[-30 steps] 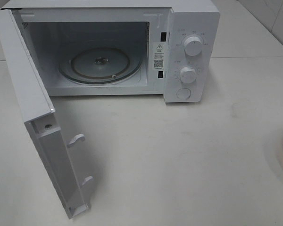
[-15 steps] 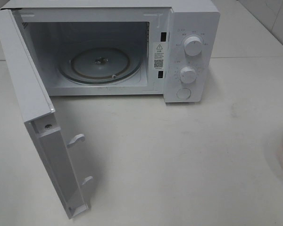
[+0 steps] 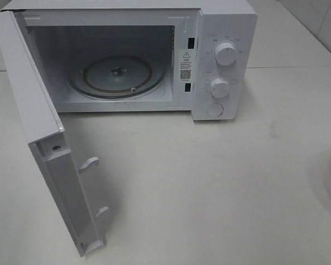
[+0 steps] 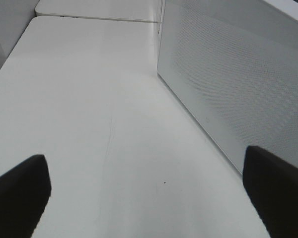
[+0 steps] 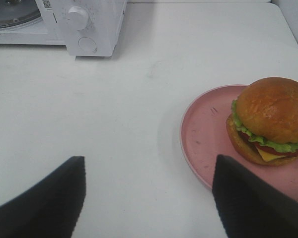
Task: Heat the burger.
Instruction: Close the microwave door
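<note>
The burger [image 5: 270, 119] has a glossy bun. The pink plate [image 5: 203, 134] looks smooth and matt. The microwave [image 3: 226, 33] looks like smooth white plastic, its turntable [image 3: 118, 77] like clear glass.

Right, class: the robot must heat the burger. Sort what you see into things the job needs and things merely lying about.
Needed:
burger
microwave, with its door open and its turntable bare
right gripper, open, nearest the burger

Lying about:
plate under the burger
table
left gripper, open beside the door
</note>
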You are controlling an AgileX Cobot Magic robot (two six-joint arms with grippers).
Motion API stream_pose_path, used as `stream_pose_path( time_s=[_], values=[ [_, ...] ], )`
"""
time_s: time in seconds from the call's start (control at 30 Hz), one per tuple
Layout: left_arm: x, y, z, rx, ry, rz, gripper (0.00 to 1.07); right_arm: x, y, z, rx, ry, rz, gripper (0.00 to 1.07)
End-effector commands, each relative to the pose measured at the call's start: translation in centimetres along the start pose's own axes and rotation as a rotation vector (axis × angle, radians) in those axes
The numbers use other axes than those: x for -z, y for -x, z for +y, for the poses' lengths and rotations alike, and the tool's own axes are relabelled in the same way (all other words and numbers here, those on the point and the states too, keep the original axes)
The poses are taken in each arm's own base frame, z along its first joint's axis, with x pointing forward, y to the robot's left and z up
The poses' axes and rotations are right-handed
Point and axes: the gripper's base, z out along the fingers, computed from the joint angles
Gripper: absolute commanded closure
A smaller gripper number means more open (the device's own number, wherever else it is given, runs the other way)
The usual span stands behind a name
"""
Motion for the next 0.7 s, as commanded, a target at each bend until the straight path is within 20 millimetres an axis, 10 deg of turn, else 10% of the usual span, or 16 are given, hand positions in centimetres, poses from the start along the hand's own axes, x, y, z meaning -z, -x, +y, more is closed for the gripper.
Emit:
stream_pose_path(
  time_s=[0.03,0.7],
  values=[
    [0.17,-0.13,-0.05,0.006,-0.002,-0.024,0.09,0.37,-0.09,0.01,0.009,0.003,-0.035,0.36],
    [0.17,-0.13,-0.05,0.006,-0.002,-0.024,0.09,0.37,-0.09,0.01,0.009,0.003,-0.035,0.36]
  ],
)
